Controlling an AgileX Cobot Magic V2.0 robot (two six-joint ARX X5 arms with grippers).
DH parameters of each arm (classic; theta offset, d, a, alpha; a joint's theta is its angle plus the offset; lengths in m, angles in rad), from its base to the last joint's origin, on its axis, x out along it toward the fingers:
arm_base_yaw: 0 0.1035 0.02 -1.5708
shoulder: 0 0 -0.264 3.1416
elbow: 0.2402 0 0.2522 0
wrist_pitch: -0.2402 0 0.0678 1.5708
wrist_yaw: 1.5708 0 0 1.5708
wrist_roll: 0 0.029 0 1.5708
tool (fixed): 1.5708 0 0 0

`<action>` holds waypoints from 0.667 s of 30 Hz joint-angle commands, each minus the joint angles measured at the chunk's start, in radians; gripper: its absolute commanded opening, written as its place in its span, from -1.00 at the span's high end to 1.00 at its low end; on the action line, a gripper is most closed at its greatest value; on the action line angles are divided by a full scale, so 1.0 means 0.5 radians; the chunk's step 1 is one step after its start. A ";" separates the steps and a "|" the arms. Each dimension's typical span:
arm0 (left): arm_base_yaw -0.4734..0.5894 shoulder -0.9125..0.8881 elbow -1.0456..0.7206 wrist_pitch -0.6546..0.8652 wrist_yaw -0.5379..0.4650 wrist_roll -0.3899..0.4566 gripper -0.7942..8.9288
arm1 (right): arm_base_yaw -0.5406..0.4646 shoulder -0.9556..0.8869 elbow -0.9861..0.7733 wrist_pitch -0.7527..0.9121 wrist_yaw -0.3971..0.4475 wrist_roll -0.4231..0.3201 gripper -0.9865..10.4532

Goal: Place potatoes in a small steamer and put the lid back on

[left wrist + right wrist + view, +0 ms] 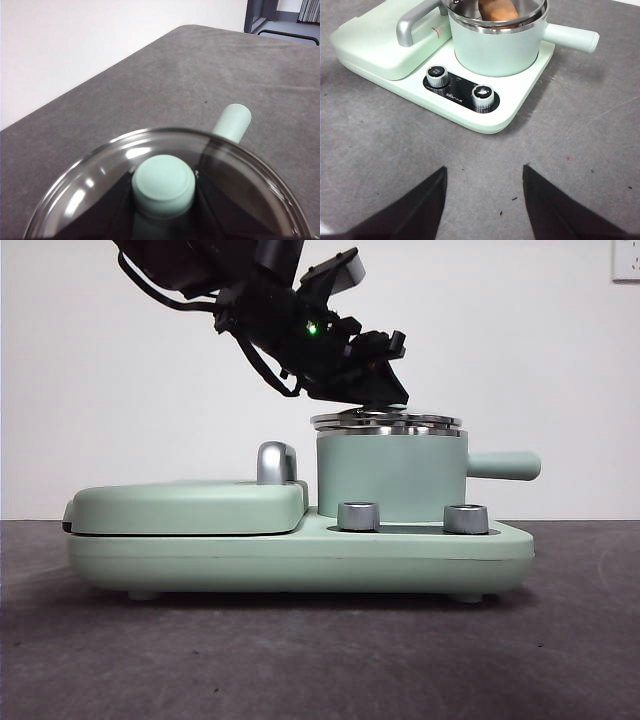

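Observation:
The mint-green small steamer (390,475) stands on the cooker base with its side handle (505,464) pointing right. The glass lid (385,421) lies slightly tilted at the pot's steel rim; I cannot tell whether it rests fully on it. My left gripper (392,398) comes down from the upper left and is shut on the lid's mint-green knob (163,185), with a jaw on each side. The lid's glass (245,180) fills the lower part of the left wrist view. The brown-orange potato (497,9) lies inside the steamer (495,47). My right gripper (485,200) is open and empty over the table in front of the cooker.
The flat mint-green griddle (190,505) with a steel handle (275,462) sits left of the pot on the same base (300,560). Two steel dials (359,516) (465,518) stand at the base's front. Dark grey table (580,150) surrounds the cooker.

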State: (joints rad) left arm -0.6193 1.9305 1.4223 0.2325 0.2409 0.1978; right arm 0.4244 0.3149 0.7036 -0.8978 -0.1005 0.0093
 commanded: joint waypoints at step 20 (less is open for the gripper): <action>-0.022 0.069 0.078 0.105 0.061 0.029 0.81 | 0.010 0.004 0.005 0.014 0.060 0.032 0.42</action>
State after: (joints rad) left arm -0.6197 1.9442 1.4223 0.2623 0.2646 0.1982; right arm 0.4244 0.3149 0.7036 -0.8978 -0.0742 0.0093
